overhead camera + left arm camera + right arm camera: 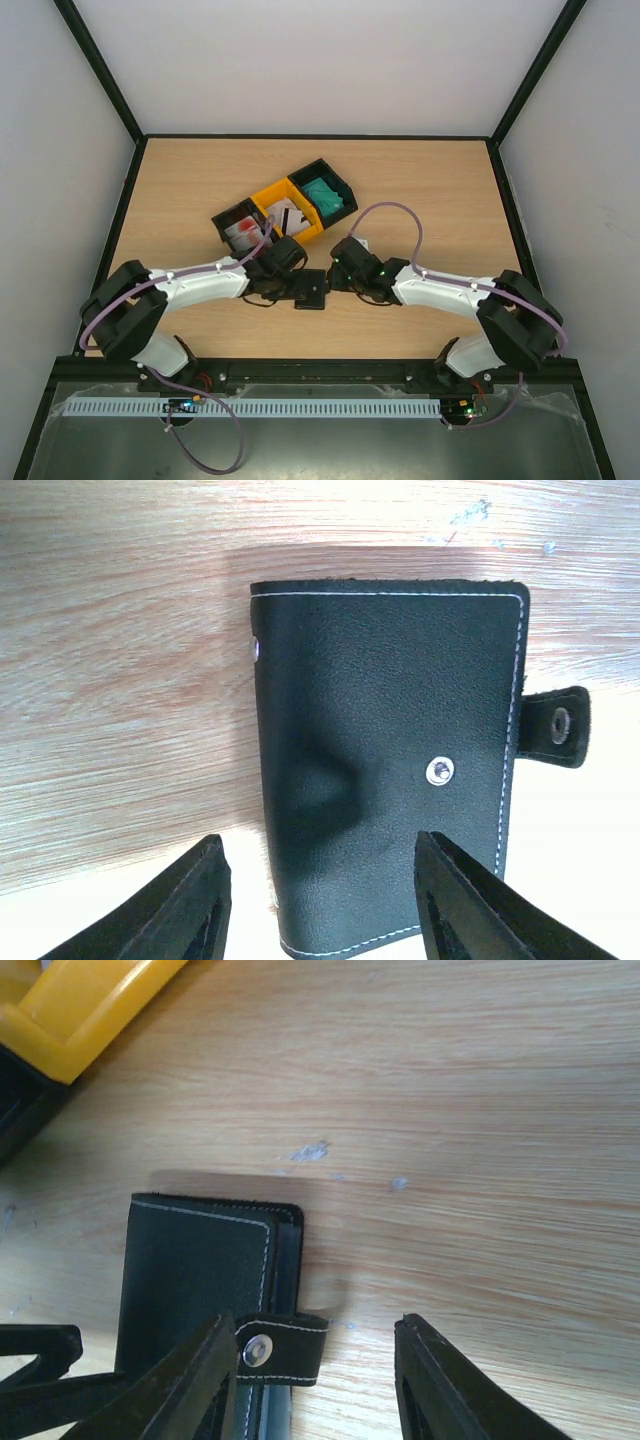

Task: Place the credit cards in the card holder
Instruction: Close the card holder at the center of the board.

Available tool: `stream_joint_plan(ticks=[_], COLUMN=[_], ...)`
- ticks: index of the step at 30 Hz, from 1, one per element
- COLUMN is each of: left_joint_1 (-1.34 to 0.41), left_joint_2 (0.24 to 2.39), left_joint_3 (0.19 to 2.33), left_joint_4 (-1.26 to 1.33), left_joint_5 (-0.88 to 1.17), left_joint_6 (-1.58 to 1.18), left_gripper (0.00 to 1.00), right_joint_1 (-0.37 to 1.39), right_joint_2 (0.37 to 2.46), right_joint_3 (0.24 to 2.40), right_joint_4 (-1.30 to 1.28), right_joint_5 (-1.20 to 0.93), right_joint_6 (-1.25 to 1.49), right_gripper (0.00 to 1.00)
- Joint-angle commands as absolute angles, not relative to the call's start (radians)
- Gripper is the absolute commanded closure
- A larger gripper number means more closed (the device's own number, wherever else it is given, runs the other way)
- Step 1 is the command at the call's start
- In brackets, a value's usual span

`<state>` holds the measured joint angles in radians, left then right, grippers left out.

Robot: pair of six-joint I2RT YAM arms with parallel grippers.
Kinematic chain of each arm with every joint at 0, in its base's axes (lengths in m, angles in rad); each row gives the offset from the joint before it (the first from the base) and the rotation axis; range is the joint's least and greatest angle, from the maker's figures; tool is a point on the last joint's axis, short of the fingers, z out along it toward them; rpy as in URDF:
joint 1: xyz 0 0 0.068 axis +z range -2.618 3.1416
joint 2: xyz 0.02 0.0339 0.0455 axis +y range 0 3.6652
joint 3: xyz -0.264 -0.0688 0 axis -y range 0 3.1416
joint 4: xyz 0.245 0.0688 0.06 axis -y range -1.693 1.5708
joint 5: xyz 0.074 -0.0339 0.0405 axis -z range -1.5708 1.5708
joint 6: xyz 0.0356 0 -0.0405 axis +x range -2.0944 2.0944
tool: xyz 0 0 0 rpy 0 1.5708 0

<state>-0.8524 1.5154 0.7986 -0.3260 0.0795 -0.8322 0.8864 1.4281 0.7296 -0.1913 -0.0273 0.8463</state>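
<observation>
Between the left gripper (320,915) fingers: near end of the card holder (390,710). Jaws are spread wide, nothing clamped. One finger sits off the holder's edge and the other overlaps its cover; can't tell if it touches.

Holder lies flat on the table (120,680), folded shut. Closure tab (556,726) is unsnapped and sticks out sideways, with the snap stud (438,771) bare on the cover.

Right gripper (312,1385) is also spread, low at the tab side. The tab lies in the gap, right beside one finger, not pinched.

Top view: both grippers meet at the holder, mid-table in front of the bases.

Credit cards (322,192) sit in the bin row beyond:
- teal in the far black bin (345,190)
- white in the yellow bin (272,192)
- red-and-white in the near black bin (220,222)

Holder is near the bins, not touching.
</observation>
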Motion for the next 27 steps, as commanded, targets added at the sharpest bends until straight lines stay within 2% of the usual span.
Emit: stream_joint_plan(ticks=[1, 10, 18, 23, 27], left_joint_1=[-0.850, -0.824, -0.790, -0.763, -0.752], left_joint_2=[1.487, 1.472, 1.439, 1.391, 1.365], left_joint_3=[0.758, 0.712, 0.675, 0.641, 0.624], left_joint_4=[-0.289, -0.263, -0.241, -0.236, -0.237], left_joint_5=[0.097, 0.106, 0.115, 0.102, 0.104], left_joint_6=[-0.867, -0.861, -0.864, -0.879, -0.882], left_gripper=[0.47, 0.42, 0.38, 0.38, 0.38], right_joint_1=[0.881, 0.886, 0.947, 0.994, 1.013], right_joint_2=[1.470, 1.571, 1.643, 1.713, 1.705], right_joint_3=[0.753, 0.835, 0.935, 0.999, 1.009], right_joint_4=[-0.173, -0.241, -0.357, -0.438, -0.516], right_joint_5=[-0.084, -0.101, 0.003, 0.107, 0.251], right_joint_6=[0.848, 0.785, 0.721, 0.737, 0.815], right_gripper=[0.57, 0.46, 0.36, 0.38, 0.48])
